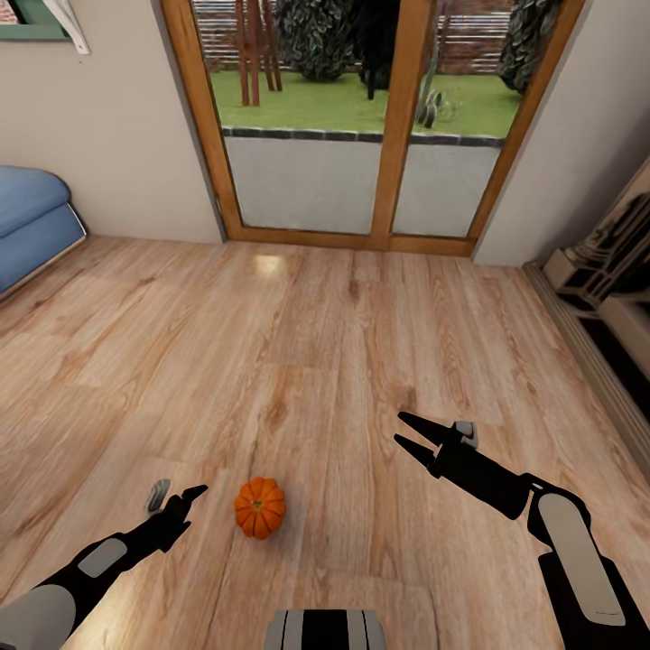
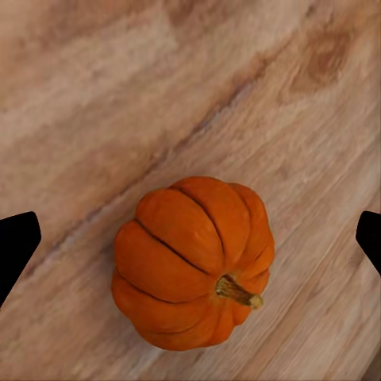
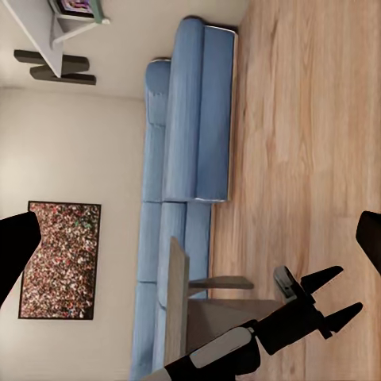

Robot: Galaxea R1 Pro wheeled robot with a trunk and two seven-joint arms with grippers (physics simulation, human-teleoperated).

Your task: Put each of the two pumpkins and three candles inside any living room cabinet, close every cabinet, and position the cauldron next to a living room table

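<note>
Down on the wood floor (image 1: pixel 343 343) sits one small orange pumpkin (image 1: pixel 260 507), close in front of the robot. Just beside it is the left gripper (image 1: pixel 181 498), jaws wide apart and holding nothing. Further off, the right gripper (image 1: pixel 408 431) is also spread wide with nothing in it.

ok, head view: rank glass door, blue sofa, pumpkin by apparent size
1. glass door, largest by far.
2. blue sofa, cut off by the frame edge, so only part counts.
3. pumpkin, smallest, though nearest the camera.
</note>
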